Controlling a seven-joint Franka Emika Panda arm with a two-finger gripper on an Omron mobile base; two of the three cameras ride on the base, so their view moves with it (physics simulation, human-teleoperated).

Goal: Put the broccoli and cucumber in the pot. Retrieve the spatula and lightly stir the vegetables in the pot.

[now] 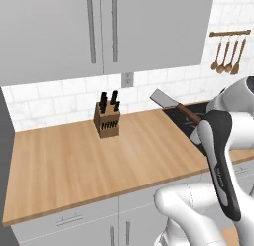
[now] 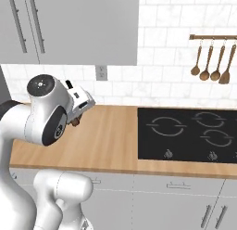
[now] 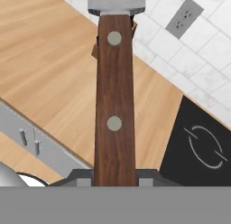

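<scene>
Left base view shows the wooden counter (image 1: 74,155) with a knife block (image 1: 106,120) near its back edge, and the spatula (image 1: 171,105) held up in the air over its right end beside the stove (image 2: 190,134). The jaws are shut tight on the brown handle. It looks stiff and light, and the handle is the best place to hold.

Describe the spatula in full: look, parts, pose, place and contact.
The spatula has a flat light-grey metal blade and a slim dark-brown, wood-like handle with two pale round rivets. The gripper is shut on the handle's lower end. It is held in the air above the wooden counter, touching nothing else, with its blade tilted up toward the tiled wall, near the cooktop's edge.
</scene>
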